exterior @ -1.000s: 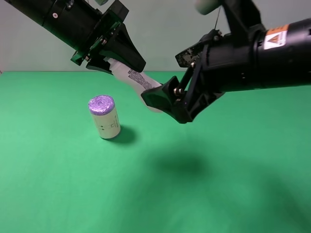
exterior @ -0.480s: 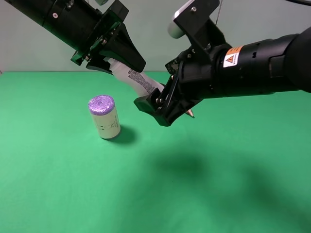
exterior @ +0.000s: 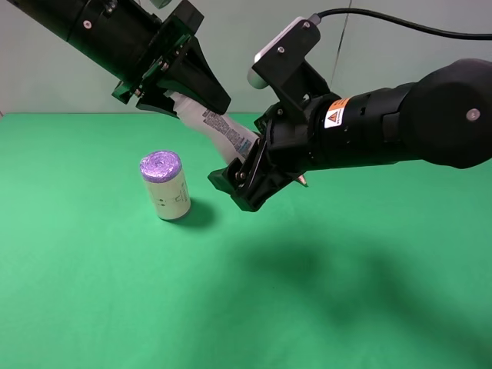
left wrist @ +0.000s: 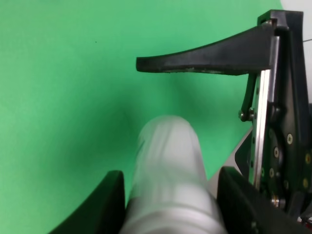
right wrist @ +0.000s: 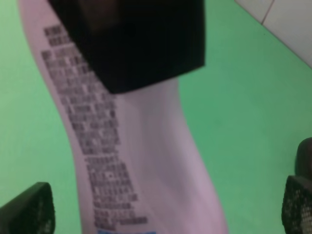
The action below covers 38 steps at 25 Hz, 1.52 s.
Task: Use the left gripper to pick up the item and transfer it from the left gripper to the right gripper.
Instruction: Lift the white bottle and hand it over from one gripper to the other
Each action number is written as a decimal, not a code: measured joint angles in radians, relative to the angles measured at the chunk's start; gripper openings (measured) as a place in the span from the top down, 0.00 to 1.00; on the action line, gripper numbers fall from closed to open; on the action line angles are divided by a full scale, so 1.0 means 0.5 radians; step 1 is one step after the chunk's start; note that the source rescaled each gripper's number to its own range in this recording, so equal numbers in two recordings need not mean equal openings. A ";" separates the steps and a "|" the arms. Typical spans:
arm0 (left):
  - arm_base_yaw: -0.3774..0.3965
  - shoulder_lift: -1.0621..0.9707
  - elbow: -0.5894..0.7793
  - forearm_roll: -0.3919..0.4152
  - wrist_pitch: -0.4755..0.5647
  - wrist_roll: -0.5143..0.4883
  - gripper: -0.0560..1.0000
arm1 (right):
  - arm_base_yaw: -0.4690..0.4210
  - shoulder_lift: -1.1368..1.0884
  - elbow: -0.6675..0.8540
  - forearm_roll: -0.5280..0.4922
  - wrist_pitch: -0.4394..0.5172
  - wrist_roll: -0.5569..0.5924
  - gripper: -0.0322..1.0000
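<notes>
Below everything, a green tabletop (exterior: 115, 300); above it on the right, the right gripper (exterior: 234, 175), fingers (right wrist: 29, 207) spread apart, and at the upper left the left gripper (exterior: 198, 106), clenched. Upright on the tabletop, to the left of the right gripper, a cream can (exterior: 167, 191) with a purple top. Clamped in the left gripper and tilted in mid-air, clear of the tabletop, the white bottle (exterior: 219, 128), its lower end between the right gripper's parted fingers, contact there unclear.

You have two grippers in view, the left gripper (exterior: 194, 106) and the right gripper (exterior: 234, 186). You see one white bottle (exterior: 221, 131), one cream can (exterior: 166, 188) with a purple top, and one green table (exterior: 92, 292) under them.
</notes>
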 joint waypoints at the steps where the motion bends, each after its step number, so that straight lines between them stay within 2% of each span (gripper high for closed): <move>1: 0.000 0.000 0.000 0.000 0.000 0.000 0.94 | 0.000 0.000 0.000 0.000 0.000 0.000 0.00; 11: 0.000 0.000 0.000 0.000 0.000 0.000 0.94 | 0.000 0.000 0.000 0.018 -0.032 0.000 0.00; 12: 0.000 0.000 0.000 0.000 0.000 0.000 0.94 | 0.000 0.000 0.000 0.018 -0.032 0.000 0.05; 13: 0.000 0.000 0.000 0.000 0.000 0.000 0.94 | 0.000 0.000 0.000 0.025 -0.034 0.000 0.16; 18: 0.000 0.000 0.000 -0.016 -0.030 0.000 0.94 | 0.002 0.000 0.000 0.033 -0.034 0.000 0.90; 38: 0.000 0.002 0.000 -0.017 -0.032 -0.014 0.94 | 0.002 0.000 0.000 0.033 -0.034 -0.006 0.88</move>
